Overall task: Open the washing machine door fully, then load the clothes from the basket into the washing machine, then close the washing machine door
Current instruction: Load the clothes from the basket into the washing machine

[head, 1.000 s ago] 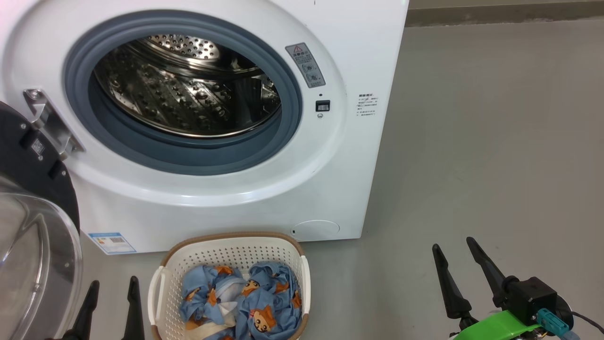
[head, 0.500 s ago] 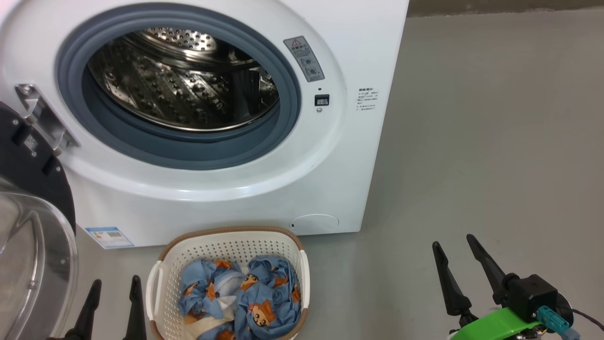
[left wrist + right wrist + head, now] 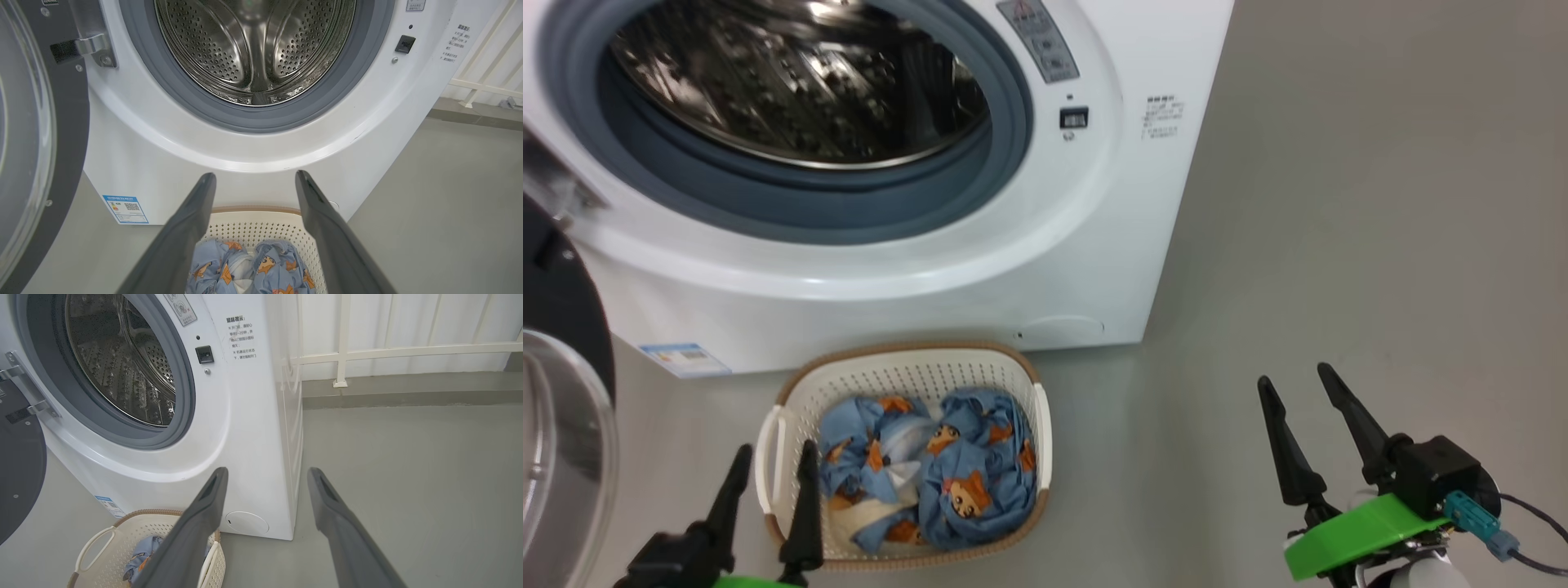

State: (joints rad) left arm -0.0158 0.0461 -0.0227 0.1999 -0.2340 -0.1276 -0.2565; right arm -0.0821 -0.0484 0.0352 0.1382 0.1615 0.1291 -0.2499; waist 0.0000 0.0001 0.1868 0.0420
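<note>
The white washing machine (image 3: 931, 278) fills the upper left, its steel drum (image 3: 792, 73) bare inside the grey gasket. The washing machine door (image 3: 564, 302) hangs swung open at the left edge, black rim above its clear glass bowl. The cream basket (image 3: 907, 377) stands on the floor before the machine, holding the blue clothes (image 3: 947, 474) with orange figures. My left gripper (image 3: 774, 453) is open above the basket's left handle. My right gripper (image 3: 1294, 377) hovers open over bare floor to the right. In the left wrist view the left gripper (image 3: 255, 175) points at the machine, above the clothes (image 3: 265, 261).
Grey floor (image 3: 1380, 245) stretches wide to the right of the machine. A white railing (image 3: 343, 355) and a low kerb run behind that floor. The open door (image 3: 61, 122) takes up the space left of the basket (image 3: 261, 232). A blue energy sticker (image 3: 682, 357) sits low on the front.
The head camera has tilted down, so the whole scene slid up. My left gripper has moved right, from beside the basket to over its left handle. Both grippers remain open.
</note>
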